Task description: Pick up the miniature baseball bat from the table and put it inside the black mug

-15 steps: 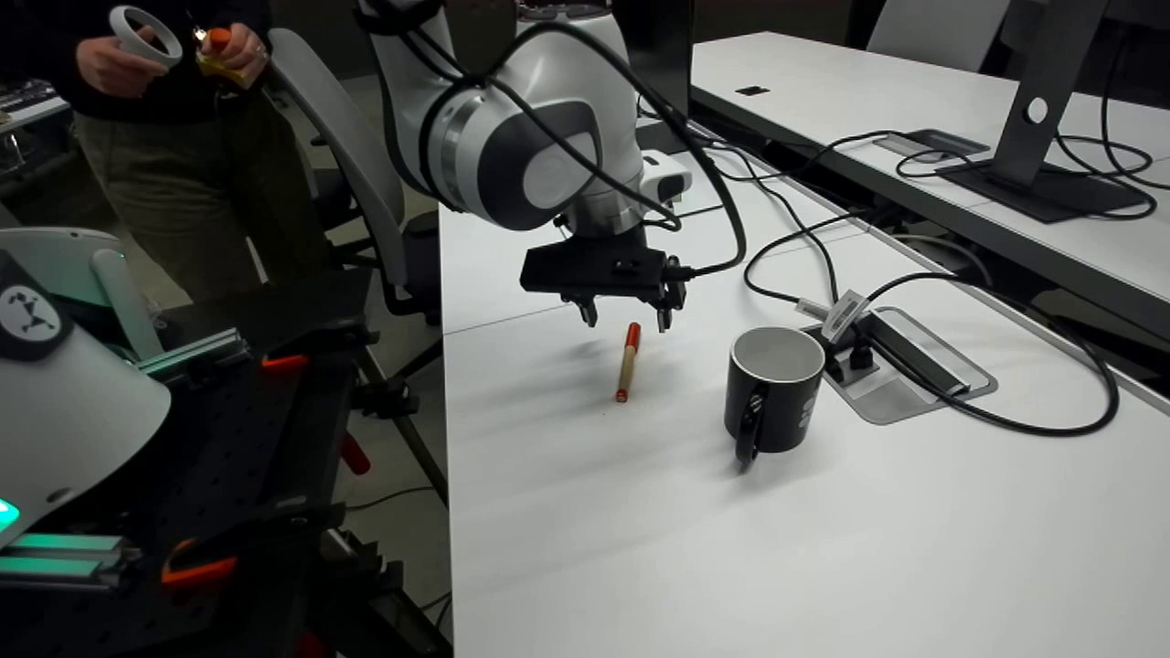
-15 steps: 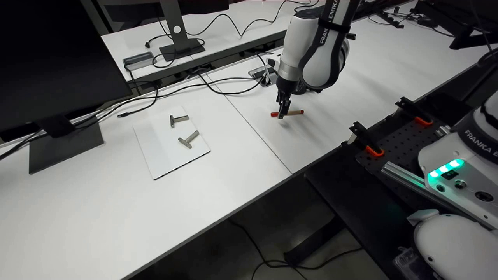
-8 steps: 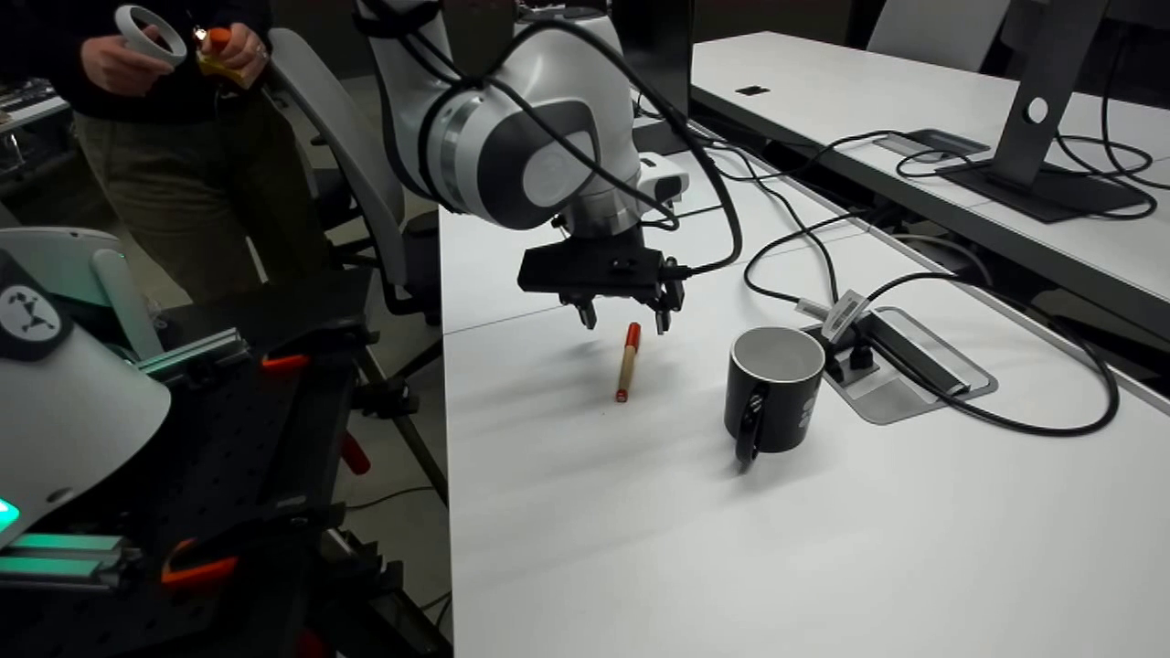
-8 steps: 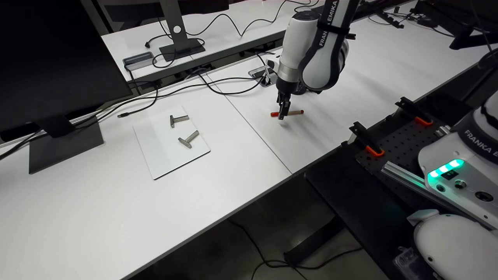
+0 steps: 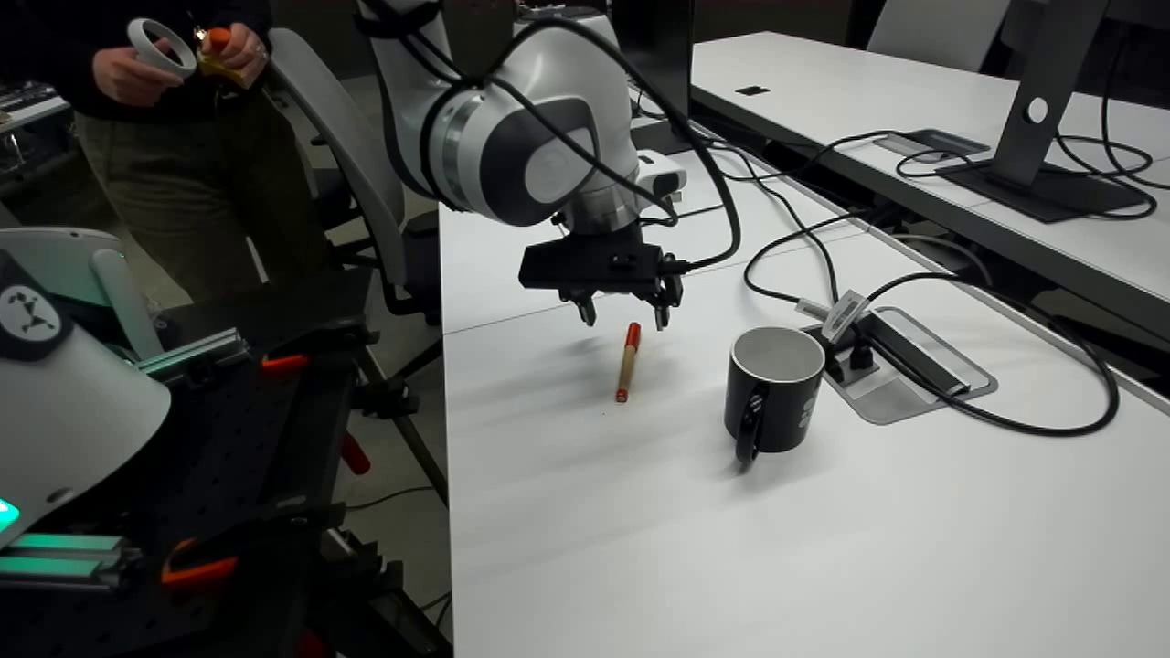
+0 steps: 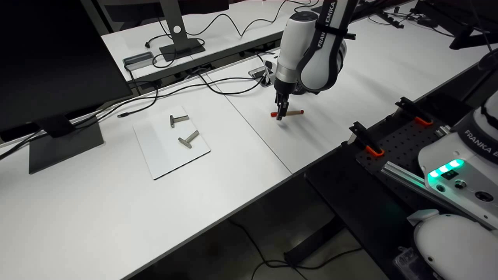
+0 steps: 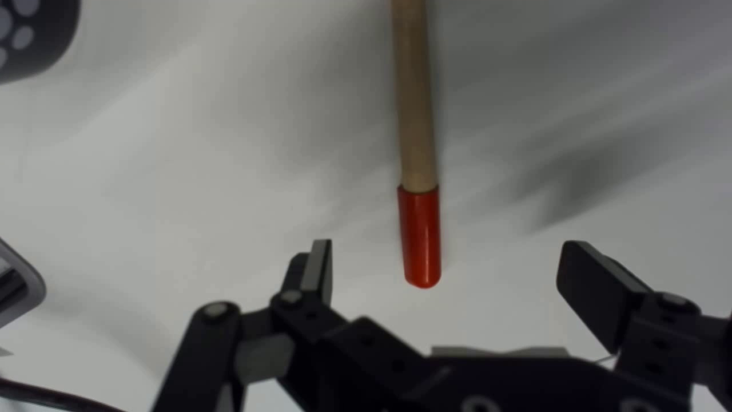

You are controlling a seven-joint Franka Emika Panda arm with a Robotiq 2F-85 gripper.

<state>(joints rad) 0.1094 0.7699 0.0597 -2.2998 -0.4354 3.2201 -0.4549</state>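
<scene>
- Hovering above the counter (image 5: 548, 548), your tool (image 5: 625, 322) has its jaws spread wide.
- Bat (image 5: 628, 364) lies flat on the counter; wrist view shows its longer red end between the jaws, apart from both.
- Black mug (image 5: 784, 407) stands upright to the bat's right in an exterior view, apart from it.
- Cable box (image 5: 887, 398) set into the counter, just right of the mug.

Partial views noted: miniature baseball bat (image 7: 416, 114), black mug (image 7: 37, 43).
Wrist view: top edge cuts off the bat, upper left corner the mug. In an exterior view the jaws cover part of the bat, the arm (image 6: 319, 74) much of the mug; monitor (image 6: 50, 66) cut off at left.
</scene>
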